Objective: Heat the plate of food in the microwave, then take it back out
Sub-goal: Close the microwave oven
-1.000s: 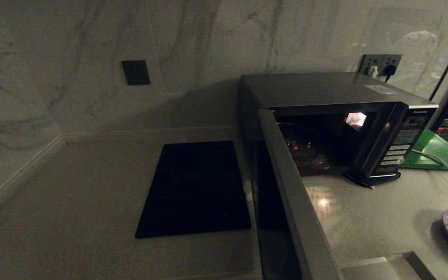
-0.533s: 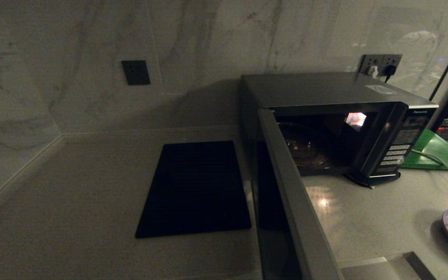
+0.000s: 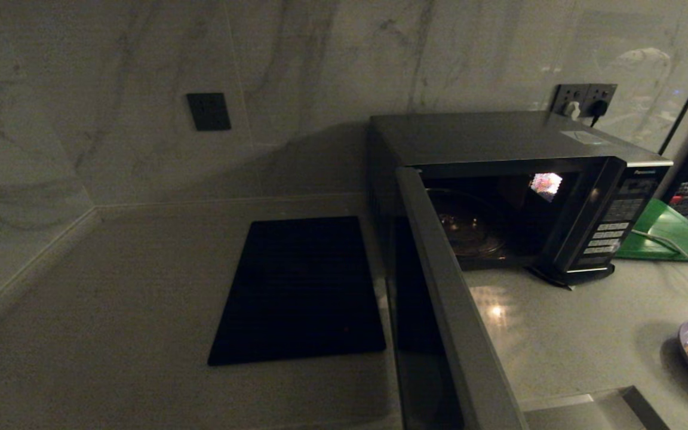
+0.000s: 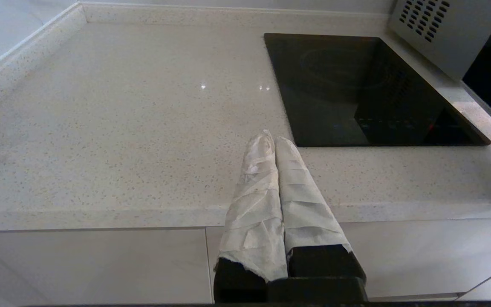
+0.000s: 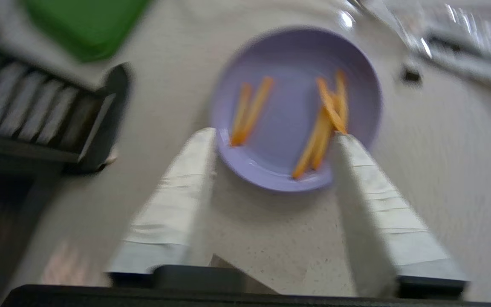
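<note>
Round pale-lavender plate of orange fries (image 5: 294, 111) is seen on the speckled counter (image 5: 271, 230), right of the open dark grey microwave (image 3: 517, 197). Right gripper (image 5: 275, 136), nearer, is spread wide, empty, straddling its near rim.

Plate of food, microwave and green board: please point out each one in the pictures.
plate of food (image 5: 290, 123), right wrist view, on the bare lavender middle.
microwave (image 3: 481, 134), head view, on its top panel.
green board (image 3: 672, 236), head view, on its flat surface.

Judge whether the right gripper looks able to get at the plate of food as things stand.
Probably yes. The right gripper has its jaws spread, pointing at the plate of food, which lies uncovered on the counter with nothing between.
</note>
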Robot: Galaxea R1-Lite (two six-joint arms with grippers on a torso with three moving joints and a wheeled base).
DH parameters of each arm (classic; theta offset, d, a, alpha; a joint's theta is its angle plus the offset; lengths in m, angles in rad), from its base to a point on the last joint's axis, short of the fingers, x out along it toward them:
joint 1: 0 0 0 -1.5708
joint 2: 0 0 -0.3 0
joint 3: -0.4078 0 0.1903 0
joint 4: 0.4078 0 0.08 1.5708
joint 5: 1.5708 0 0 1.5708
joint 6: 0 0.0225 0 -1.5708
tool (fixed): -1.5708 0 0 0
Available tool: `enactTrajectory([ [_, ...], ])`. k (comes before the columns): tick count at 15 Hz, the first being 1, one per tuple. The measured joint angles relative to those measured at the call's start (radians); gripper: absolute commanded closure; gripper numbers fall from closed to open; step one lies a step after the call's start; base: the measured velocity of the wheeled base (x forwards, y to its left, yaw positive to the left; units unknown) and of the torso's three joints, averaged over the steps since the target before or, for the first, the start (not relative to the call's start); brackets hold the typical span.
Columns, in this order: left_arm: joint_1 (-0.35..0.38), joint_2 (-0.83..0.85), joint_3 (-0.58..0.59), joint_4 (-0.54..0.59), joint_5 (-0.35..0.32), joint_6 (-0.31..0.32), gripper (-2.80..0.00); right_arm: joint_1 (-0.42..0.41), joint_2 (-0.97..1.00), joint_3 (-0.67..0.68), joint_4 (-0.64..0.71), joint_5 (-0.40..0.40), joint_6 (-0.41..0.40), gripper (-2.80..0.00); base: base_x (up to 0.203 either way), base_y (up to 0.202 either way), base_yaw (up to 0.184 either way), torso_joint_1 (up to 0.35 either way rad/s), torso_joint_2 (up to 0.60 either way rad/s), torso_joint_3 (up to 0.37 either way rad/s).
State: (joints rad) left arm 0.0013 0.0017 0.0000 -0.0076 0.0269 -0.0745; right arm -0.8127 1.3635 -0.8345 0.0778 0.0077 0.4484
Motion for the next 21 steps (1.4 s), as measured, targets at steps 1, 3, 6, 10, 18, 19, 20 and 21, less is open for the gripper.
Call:
enactTrajectory([
  [1, 0.000, 0.000, 0.000, 0.000, 0.000, 0.000, 0.00, 0.022, -0.025, 0.000, -0.015, 0.000, -0.024, 0.00, 0.000, 0.000, 0.000, 0.000, 0.00, 0.000],
  [3, 0.000, 0.000, 0.000, 0.000, 0.000, 0.000, 0.00, 0.088, -0.065, -0.008, -0.095, -0.003, -0.036, 0.00, 0.000, 0.000, 0.000, 0.000, 0.00, 0.000],
  [6, 0.000, 0.000, 0.000, 0.000, 0.000, 0.000, 0.00, 0.271, -0.095, -0.098, -0.120, -0.063, -0.035, 0.00, 0.000, 0.000, 0.000, 0.000, 0.00, 0.000],
  [10, 0.000, 0.000, 0.000, 0.000, 0.000, 0.000, 0.00, 0.631, -0.090, -0.471, 0.145, -0.216, 0.037, 0.00, 0.000, 0.000, 0.000, 0.000, 0.00, 0.000],
  [18, 0.000, 0.000, 0.000, 0.000, 0.000, 0.000, 0.00, 1.289, 0.077, -1.153, 1.036, -0.298, 0.307, 0.00, 0.000, 0.000, 0.000, 0.000, 0.00, 0.000],
  [19, 0.000, 0.000, 0.000, 0.000, 0.000, 0.000, 0.00, 1.369, 0.095, -1.158, 1.091, -0.301, 0.321, 0.00, 0.000, 0.000, 0.000, 0.000, 0.00, 0.000],
  [20, 0.000, 0.000, 0.000, 0.000, 0.000, 0.000, 0.00, 1.437, 0.109, -1.161, 1.120, -0.302, 0.330, 0.00, 0.000, 0.000, 0.000, 0.000, 0.00, 0.000],
  [21, 0.000, 0.000, 0.000, 0.001, 0.001, 0.000, 0.00, 1.501, 0.122, -1.161, 1.134, -0.303, 0.337, 0.00, 0.000, 0.000, 0.000, 0.000, 0.00, 0.000],
])
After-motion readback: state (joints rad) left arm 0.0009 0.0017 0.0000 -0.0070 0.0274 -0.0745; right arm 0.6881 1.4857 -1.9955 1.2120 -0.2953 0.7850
